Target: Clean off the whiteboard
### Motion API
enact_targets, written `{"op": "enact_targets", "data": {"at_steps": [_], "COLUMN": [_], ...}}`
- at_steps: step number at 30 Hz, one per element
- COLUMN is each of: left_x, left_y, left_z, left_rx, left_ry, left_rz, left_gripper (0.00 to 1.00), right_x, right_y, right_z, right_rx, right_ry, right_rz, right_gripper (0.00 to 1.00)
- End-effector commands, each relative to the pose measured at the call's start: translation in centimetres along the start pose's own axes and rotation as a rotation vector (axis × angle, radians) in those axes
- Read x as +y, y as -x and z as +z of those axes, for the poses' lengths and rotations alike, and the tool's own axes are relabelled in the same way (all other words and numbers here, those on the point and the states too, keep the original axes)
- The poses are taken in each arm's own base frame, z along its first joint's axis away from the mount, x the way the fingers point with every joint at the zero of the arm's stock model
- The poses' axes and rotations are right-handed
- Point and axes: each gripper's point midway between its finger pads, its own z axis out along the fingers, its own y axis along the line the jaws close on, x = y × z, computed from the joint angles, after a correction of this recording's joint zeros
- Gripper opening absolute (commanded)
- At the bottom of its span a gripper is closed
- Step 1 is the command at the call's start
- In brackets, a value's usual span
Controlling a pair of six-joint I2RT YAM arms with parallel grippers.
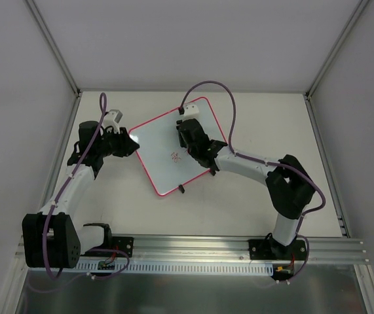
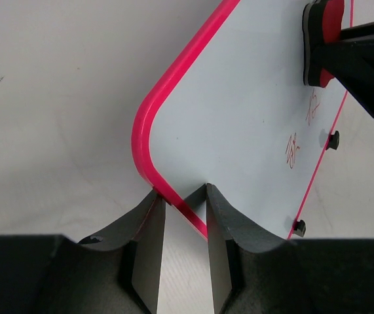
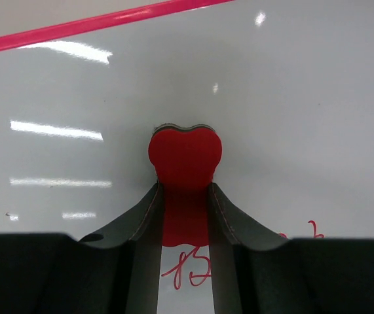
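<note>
**A:** Whiteboard [image 1: 157, 150] lies face up in the middle of the surface [image 1: 252, 216], turned at a slant between the two arms. How will it handle?

**B:** My guess is light, thin and stiff, with a glossy face that offers no grip. It would likely skate on the surface under a firm wipe.

**A:** So where should it be held?

**B:** By the pink frame, at an edge or corner. On the left, the left end effector [image 2: 181, 193] is placed there. Its jaws are closed on the frame just past the rounded corner, one finger outside the board and one over its face. It has hold of the board.

**A:** And moving right?

**B:** Red writing [image 2: 293, 149] sits toward the edge with the two black feet [image 2: 333, 139]. Further right, the right end effector [image 3: 183, 190] is clamped on the red eraser [image 3: 185, 150]. The eraser is over bare face just beside the writing. I cannot tell whether it presses on the board.

**A:** Any risk?

**B:** A hard stroke may shove the board, so the left side should brace the frame.
</note>
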Motion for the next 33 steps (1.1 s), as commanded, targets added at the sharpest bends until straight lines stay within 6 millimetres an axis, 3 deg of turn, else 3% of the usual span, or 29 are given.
{"op": "enact_targets", "data": {"at_steps": [1,7,14,18,21,27,30,32,33], "left_x": [-0.5,-0.7,-0.9,-0.9,-0.9,-0.8,-0.8,-0.7,-0.7], "left_y": [-0.2,-0.3,-0.3,-0.4,-0.3,-0.3,-0.3,-0.4,-0.3], "left_z": [-0.1,0.0,0.0,0.1,0.1,0.1,0.1,0.1,0.1], "left_rx": [-0.008,-0.007,-0.007,-0.004,-0.006,-0.007,-0.007,-0.006,-0.006], "left_ry": [-0.015,-0.013,-0.012,-0.013,-0.011,-0.004,-0.004,0.000,-0.002], "left_rz": [0.100,0.105,0.110,0.110,0.112,0.112,0.112,0.112,0.112], "left_gripper": [0.00,0.00,0.00,0.00,0.00,0.00,0.00,0.00,0.00], "right_x": [-0.7,4.7,12.4,13.1,11.0,3.0,-1.6,-4.7,-5.6], "right_y": [-2.5,-3.5,-6.0,-8.2,-8.3,-5.5,-6.0,-7.9,-7.9], "right_z": [1.2,0.8,-2.1,-3.4,-2.9,-2.1,-2.3,-2.4,-2.8], "right_rx": [0.090,0.133,0.180,0.225,0.216,0.148,0.154,0.190,0.187], "right_ry": [-0.046,0.099,0.308,0.321,0.226,-0.038,-0.149,-0.215,-0.232], "right_rz": [-0.073,-0.133,-0.192,-0.238,-0.227,-0.144,-0.096,-0.058,-0.036], "right_gripper": [0.00,0.00,0.00,0.00,0.00,0.00,0.00,0.00,0.00]}}
